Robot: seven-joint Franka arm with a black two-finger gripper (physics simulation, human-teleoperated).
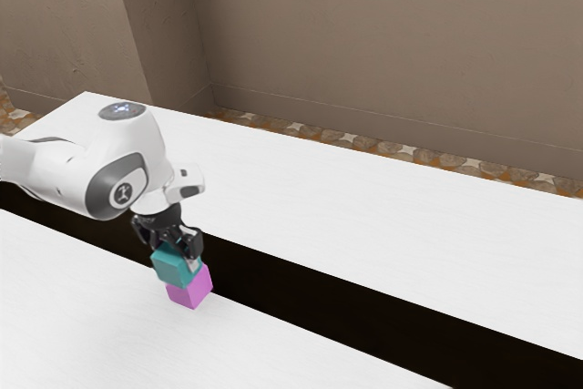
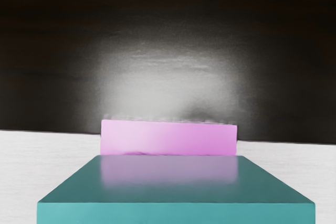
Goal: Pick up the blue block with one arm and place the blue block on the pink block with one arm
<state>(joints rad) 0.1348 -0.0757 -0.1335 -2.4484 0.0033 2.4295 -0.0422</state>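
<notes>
Blue block (image 1: pixel 167 268) | pinched in hand (image 1: pixel 178 254) for placing | right atop pink block (image 1: pixel 190 289), contact unclear | near worktop (image 1: pixel 73 316) edge

no words or numbers are legible; a round mark (image 1: pixel 121 194) on the arm (image 1: pixel 77 166) cannot be read.

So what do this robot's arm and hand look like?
The arm is glossy white, built from rounded segments. One joint has a grey cap with a small round emblem, another a pale bluish disc on top. At the tip sits a small black gripper with two fingers.
</notes>
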